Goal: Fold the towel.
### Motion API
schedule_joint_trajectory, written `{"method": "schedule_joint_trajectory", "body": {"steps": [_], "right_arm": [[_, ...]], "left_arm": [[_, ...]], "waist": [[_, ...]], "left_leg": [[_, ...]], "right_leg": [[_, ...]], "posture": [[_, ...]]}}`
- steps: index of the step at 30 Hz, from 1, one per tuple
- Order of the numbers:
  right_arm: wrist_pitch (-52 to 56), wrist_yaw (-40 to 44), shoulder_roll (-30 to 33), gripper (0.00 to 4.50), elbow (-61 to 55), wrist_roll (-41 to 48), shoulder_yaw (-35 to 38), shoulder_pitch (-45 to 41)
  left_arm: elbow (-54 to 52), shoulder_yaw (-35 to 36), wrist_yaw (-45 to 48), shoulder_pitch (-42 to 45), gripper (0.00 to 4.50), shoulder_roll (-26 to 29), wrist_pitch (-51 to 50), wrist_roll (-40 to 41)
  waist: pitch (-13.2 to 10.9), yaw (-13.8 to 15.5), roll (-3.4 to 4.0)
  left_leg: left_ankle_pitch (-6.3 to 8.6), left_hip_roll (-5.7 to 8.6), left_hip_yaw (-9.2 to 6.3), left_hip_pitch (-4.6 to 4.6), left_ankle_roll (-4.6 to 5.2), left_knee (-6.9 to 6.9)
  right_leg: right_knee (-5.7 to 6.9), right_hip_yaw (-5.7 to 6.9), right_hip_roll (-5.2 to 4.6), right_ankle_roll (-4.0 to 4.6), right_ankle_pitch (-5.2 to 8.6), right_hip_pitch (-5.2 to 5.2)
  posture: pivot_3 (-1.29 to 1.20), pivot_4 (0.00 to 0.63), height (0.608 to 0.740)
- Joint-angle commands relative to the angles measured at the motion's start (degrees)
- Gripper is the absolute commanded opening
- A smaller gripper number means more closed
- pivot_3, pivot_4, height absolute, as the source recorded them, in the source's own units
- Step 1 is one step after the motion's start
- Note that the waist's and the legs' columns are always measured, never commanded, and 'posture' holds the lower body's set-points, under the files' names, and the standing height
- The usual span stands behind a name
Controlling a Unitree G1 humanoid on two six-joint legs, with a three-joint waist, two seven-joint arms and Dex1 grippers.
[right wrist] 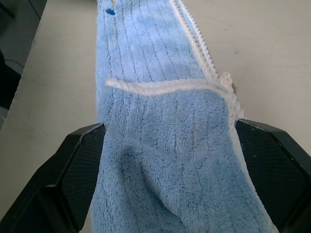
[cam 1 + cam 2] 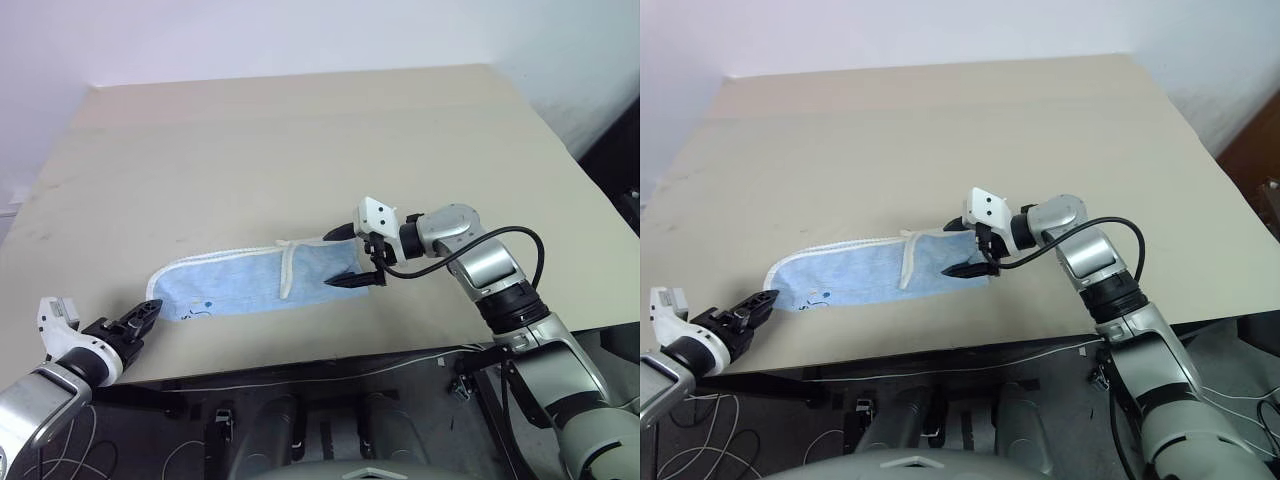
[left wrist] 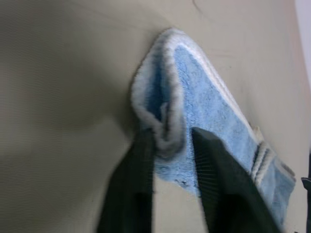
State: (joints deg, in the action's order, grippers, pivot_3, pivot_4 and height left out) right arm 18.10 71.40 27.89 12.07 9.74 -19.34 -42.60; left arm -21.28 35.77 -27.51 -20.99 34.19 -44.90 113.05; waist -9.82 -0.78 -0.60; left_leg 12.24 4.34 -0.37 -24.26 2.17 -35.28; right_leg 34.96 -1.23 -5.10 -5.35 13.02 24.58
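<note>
1. Left gripper (image 2: 150,310) – at 7 o'clock, its fingers (image 3: 131,189) are closing on the towel (image 2: 255,283)'s near-left end.
2. Right gripper (image 2: 350,258) – fingers wide, straddling the towel's right end.
3. Towel lies folded long at the counter (image 2: 300,150)'s near middle, toward 6 o'clock.

A robotics test room or lab. A bare beige table (image 2: 300,150) stands against plain white walls (image 2: 250,35). Loose cables (image 2: 60,450) lie on the dark floor beneath.
</note>
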Motion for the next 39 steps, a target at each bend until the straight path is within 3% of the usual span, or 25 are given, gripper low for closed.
{"method": "schedule_joint_trajectory", "body": {"steps": [1, 10, 19, 27, 39], "right_arm": [[-1.20, 0.32, 0.36, 4.50, -1.56, 0.26, 1.26, -0.13], [-0.50, 0.47, 1.01, 4.50, -2.93, 0.96, 1.85, 0.75], [3.36, 0.59, 3.58, 4.50, -4.17, 4.12, 6.54, 0.42], [4.10, -4.84, 5.98, 4.50, -3.59, 3.75, 12.28, 1.71], [7.14, -13.35, 7.54, 4.50, -9.13, 5.21, 18.03, 7.24]], "left_arm": [[-0.89, 1.42, 2.06, -0.22, 0.03, 0.99, 0.67, -0.05], [-5.34, 1.75, 11.54, -1.14, 0.03, 5.96, -0.14, -2.42], [-5.03, -2.26, 18.48, 5.14, 0.03, 16.09, -3.37, -1.82], [0.86, -17.11, 24.48, 24.00, 0.03, 19.65, -8.44, -4.56], [13.28, -36.76, 31.43, 49.94, 0.03, 12.17, -20.63, -12.05]], "waist": [[0.00, -0.01, 0.00], [-0.01, 0.01, -0.01], [-0.03, 0.02, 0.01], [-0.05, 0.21, 0.01], [-0.06, 0.19, -0.01]], "left_leg": [[0.00, 0.00, 0.00, 0.00, 0.00, 0.00], [0.00, 0.00, 0.00, -0.08, 0.00, 0.02], [0.00, 0.00, 0.00, -0.12, 0.00, 0.06], [-0.01, 0.00, 0.00, -0.19, -0.02, 0.10], [-0.08, 0.02, 0.01, -0.20, -0.09, 0.04]], "right_leg": [[0.00, 0.00, 0.00, 0.00, 0.00, 0.00], [-0.04, 0.01, 0.00, 0.01, 0.00, 0.06], [-0.06, 0.00, 0.00, 0.01, 0.00, 0.18], [-0.04, 0.02, 0.02, 0.00, 0.00, 0.22], [0.10, -0.01, 0.08, -0.23, -0.13, 0.25]], "posture": [[0.00, 0.150, 0.740], [0.00, 0.150, 0.740], [0.00, 0.150, 0.740], [0.00, 0.150, 0.740], [0.00, 0.150, 0.740]]}}
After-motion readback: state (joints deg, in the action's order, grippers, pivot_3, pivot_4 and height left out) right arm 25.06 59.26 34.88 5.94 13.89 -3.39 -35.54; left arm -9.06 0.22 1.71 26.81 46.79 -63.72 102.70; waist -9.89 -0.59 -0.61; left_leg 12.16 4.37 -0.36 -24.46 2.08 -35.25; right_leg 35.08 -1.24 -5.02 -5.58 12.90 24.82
